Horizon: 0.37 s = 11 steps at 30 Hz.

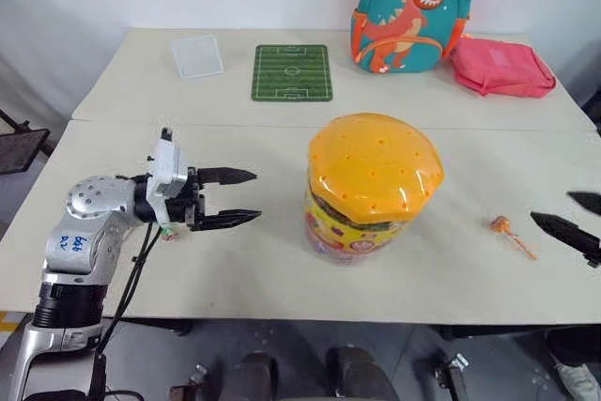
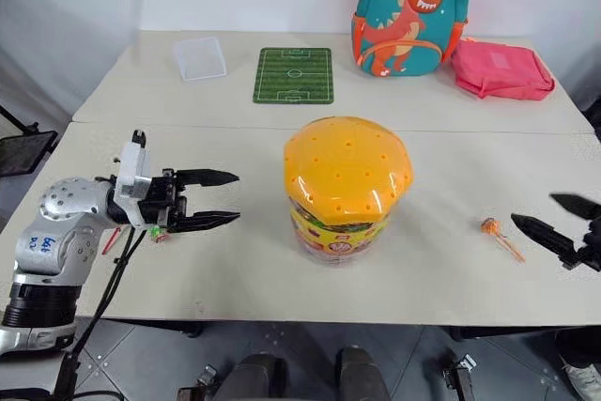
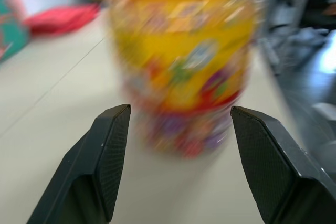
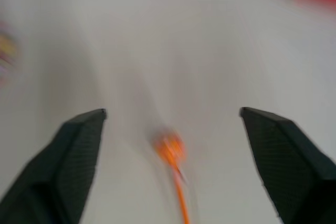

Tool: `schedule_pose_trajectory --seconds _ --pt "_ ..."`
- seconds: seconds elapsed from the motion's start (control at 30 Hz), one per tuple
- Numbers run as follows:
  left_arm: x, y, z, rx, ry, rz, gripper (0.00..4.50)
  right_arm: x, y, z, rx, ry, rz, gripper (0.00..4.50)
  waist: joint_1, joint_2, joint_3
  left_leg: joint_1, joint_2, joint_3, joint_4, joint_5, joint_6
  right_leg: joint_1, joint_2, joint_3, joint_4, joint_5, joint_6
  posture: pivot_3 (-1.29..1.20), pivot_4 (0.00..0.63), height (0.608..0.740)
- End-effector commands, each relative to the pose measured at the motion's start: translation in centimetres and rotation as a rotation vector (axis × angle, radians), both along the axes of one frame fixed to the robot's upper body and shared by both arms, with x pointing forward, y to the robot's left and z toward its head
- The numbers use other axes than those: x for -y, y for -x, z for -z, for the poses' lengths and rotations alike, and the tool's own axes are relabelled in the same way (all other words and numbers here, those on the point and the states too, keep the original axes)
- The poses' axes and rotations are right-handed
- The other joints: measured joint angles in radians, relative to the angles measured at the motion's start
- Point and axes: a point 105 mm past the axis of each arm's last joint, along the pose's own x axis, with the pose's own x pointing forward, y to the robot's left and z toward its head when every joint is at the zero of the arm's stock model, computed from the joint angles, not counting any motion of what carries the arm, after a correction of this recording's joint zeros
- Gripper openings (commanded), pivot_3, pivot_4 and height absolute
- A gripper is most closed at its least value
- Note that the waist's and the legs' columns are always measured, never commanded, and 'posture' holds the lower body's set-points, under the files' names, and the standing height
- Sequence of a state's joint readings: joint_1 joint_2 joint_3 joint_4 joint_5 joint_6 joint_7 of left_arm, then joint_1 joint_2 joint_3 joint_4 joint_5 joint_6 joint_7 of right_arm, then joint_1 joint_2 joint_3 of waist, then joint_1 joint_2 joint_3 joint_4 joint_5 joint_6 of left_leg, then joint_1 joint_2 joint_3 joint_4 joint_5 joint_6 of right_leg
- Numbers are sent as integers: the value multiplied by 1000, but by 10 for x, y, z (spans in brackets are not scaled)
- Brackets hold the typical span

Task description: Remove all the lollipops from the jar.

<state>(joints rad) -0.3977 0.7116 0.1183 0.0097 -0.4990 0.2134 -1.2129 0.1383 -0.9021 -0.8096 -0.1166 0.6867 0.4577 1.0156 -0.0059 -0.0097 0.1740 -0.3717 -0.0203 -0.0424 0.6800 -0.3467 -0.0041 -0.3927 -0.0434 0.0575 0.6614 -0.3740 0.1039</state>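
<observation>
I am reading the jar [image 1: 374, 190] as standing upright near the middle of the worktop [image 1: 122, 91], with its domed orange lid [image 1: 376, 166] on. One lollipop [image 1: 500, 224], orange on an orange stick, is lying on the worktop well to the jar's right, apart from it. Its head is pointing toward the jar and its stick is trailing away toward the right end effector [image 1: 573, 216].

The right end effector is standing wide and holding nothing. In its wrist view the lollipop is lying between and just ahead of its fingers, touching neither. The left end effector [image 1: 242, 197] is also standing open and empty, pointing level at the jar from the jar's left, with a clear gap between them. Under the left wrist I am seeing a small red and green object [image 1: 169, 232], too hidden to name.

I am judging that at least one lollipop is out. The left arm is squared up to the jar, so steadying it falls to that side.
</observation>
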Motion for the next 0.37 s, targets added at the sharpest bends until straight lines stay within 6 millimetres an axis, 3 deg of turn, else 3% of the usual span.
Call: schedule_pose_trajectory --seconds 0.03,0.1,0.17,0.23,0.37 --pt "-21 -1 0 55 -39 -64 3240 -18 10 -30 144 35 -78 4485 1 0 0 0 0 0 0 0 0 0 0 0 1 0 0 0 150 740" --pt "-28 -4 4 48 -48 -101 3240 -35 11 -28 144 57 -136 4485 5 0 0 0 0 -2 1 0 0 0 -1 -1 1 0 0 0 150 740" --pt "-40 -2 12 74 -83 -160 3240 -84 25 -1 132 213 -395 4485 8 0 0 0 0 -2 1 0 0 0 -1 -1 0 0 0 0 150 740" --pt "-44 4 17 85 -94 -179 3240 -110 38 18 149 307 -551 4485 6 0 0 0 0 -3 -1 0 -1 0 -1 -1 0 0 0 0 150 740" --pt "-43 5 23 105 -105 -262 3240 -103 31 37 160 304 -485 4485 7 0 0 -1 -1 -1 1 -2 0 0 -3 -1 1 1 2 0 150 740"
